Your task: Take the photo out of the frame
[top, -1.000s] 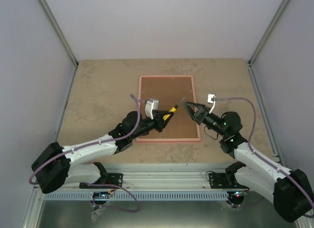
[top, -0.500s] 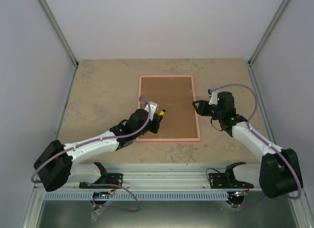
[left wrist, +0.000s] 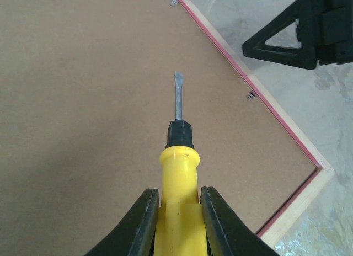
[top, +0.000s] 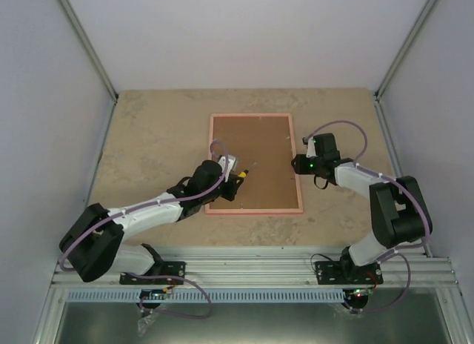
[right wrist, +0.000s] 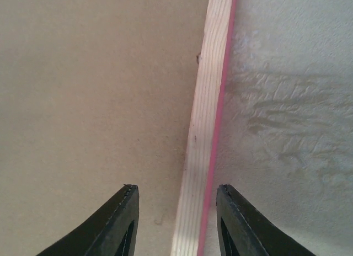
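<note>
The pink frame (top: 255, 210) lies face down on the table, its brown backing board (top: 259, 144) facing up. The photo is hidden beneath that board. My left gripper (top: 235, 182) hovers over the board's left part, shut on the yellow handle of a screwdriver (left wrist: 179, 168). The screwdriver's metal tip points across the board (left wrist: 83, 101) without touching it. My right gripper (top: 298, 164) is at the frame's right rail (right wrist: 207, 112), open, one finger over the board (right wrist: 94, 90) and the other over the table. Nothing is between its fingers but the rail below.
Small metal tabs (left wrist: 251, 94) sit along the inside of the frame's rail (left wrist: 300, 192). The right gripper's black finger (left wrist: 281, 41) shows in the left wrist view beyond that rail. Beige stone-patterned table (right wrist: 287, 101) surrounds the frame; grey walls enclose it.
The right gripper came down from above the board's right side to the frame's right rail and opened wider. The left gripper drew the screwdriver back toward the board's left side.
</note>
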